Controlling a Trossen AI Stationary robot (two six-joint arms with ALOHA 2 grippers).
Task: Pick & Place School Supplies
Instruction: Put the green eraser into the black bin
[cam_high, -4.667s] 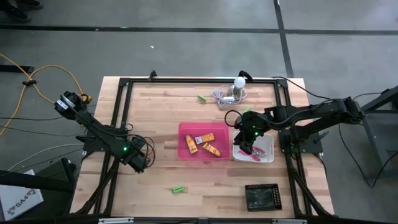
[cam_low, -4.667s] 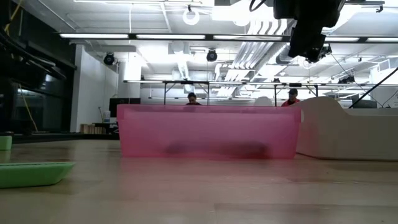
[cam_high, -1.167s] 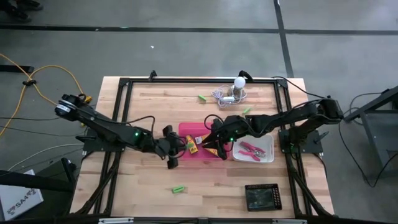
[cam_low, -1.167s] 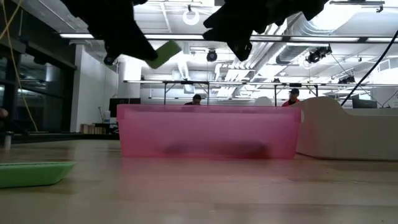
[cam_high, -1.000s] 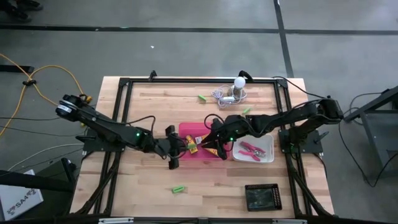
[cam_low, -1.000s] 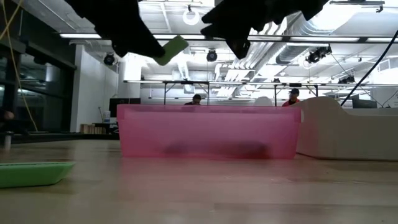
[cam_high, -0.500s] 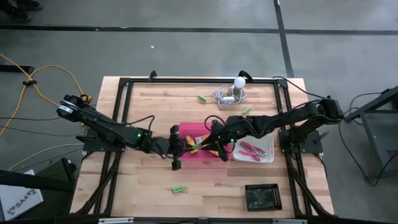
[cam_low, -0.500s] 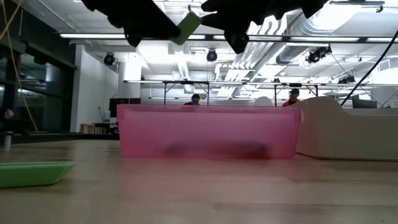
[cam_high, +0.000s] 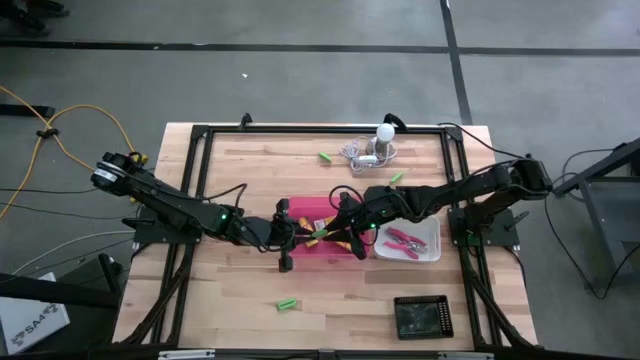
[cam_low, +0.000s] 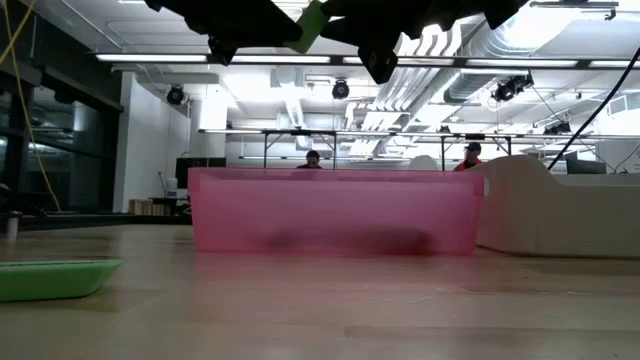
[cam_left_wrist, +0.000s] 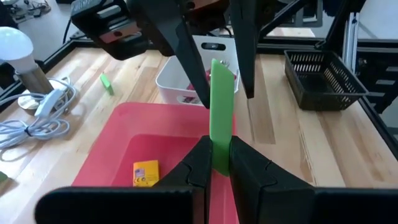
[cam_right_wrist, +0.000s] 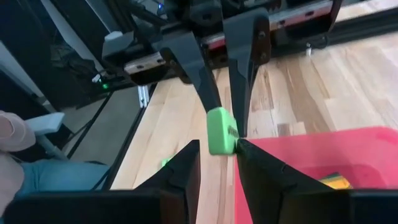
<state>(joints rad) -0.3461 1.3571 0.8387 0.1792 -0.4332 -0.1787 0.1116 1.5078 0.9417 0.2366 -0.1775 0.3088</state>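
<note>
**Green stick held between two grippers above the pink tray**

Over the pink translucent plastic tray (cam_high: 325, 238), near its left end: a short bright-green stick (cam_left_wrist: 221, 112), clamped tight at one end by the left gripper (cam_left_wrist: 216, 163), fingers pressed flat on both its sides. Facing it from the opposite side, the right gripper (cam_right_wrist: 217, 154), fingers parted around the stick's far end (cam_right_wrist: 221, 130); one finger looks to touch the stick, but a firm grip cannot be told. In the high view, both grippers meeting tip to tip, left (cam_high: 296, 237) and right (cam_high: 335, 232), with the green stick (cam_high: 318, 234) bridging them. In the low view, stick (cam_low: 311, 24) raised well clear of the tray rim (cam_low: 335, 175).

Inside the pink tray: small yellow-orange rectangular block (cam_left_wrist: 145, 173) on the floor. Beside it to the right, a white rectangular tray (cam_high: 428, 236) holding pink-handled scissor-like tools (cam_high: 402, 240). Another green stick (cam_high: 287, 303) loose on the wooden table (cam_high: 250, 300) in front of the pink tray; two more (cam_high: 325, 157) (cam_high: 396, 177) behind it near the white round bulb with grey cord (cam_high: 372, 146). Black mesh tray (cam_high: 421, 316) at the front right.
</note>
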